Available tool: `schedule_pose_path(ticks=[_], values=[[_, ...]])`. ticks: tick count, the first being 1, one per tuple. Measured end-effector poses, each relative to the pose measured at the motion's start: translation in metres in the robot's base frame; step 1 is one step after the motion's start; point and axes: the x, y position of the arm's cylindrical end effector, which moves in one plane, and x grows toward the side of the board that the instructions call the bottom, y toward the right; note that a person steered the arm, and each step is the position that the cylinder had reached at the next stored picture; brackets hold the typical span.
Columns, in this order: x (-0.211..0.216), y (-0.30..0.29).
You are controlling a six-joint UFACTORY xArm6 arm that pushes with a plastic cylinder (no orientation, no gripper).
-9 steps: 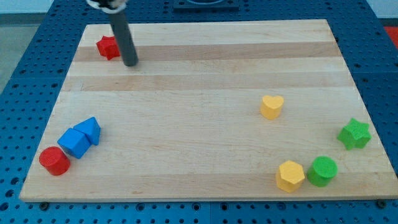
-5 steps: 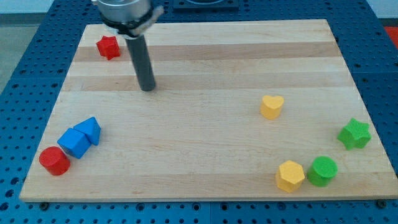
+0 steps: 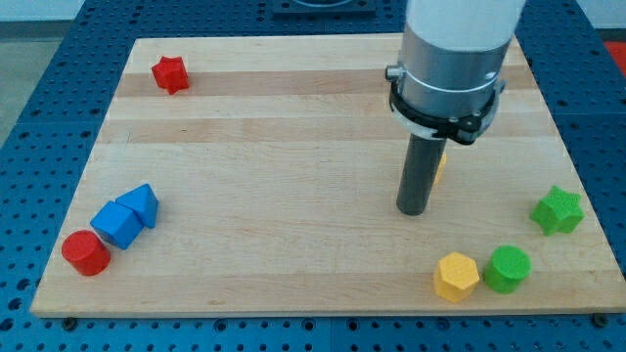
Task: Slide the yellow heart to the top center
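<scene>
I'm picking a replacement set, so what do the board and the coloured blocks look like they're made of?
The board looks like pale wood with a matte finish: lengthwise grain and lighter and darker strips show, as if planks were glued up. The blocks, such as the red star and the green star, look like solid-coloured matte plastic with no grain; whether they are printed or moulded cannot be told. My tip is dark, with a dull sheen.

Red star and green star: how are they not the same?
The red star sits near the view's top left corner; the green star sits by the right edge, lower down. The red star has no neighbours, while the green star has a green cylinder nearby. My tip is nearer the green star. Both share the star shape.
</scene>
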Motion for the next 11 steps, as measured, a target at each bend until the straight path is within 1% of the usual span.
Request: schedule_pose_path(ticks=[2, 3, 4, 6, 9, 10, 11], values=[[-0.016, 0.046], [-0.018, 0.046], [-0.041, 0.040], [-0.081, 0.007], [-0.091, -0.061], [-0.115, -0.062], [-0.185, -0.070]])
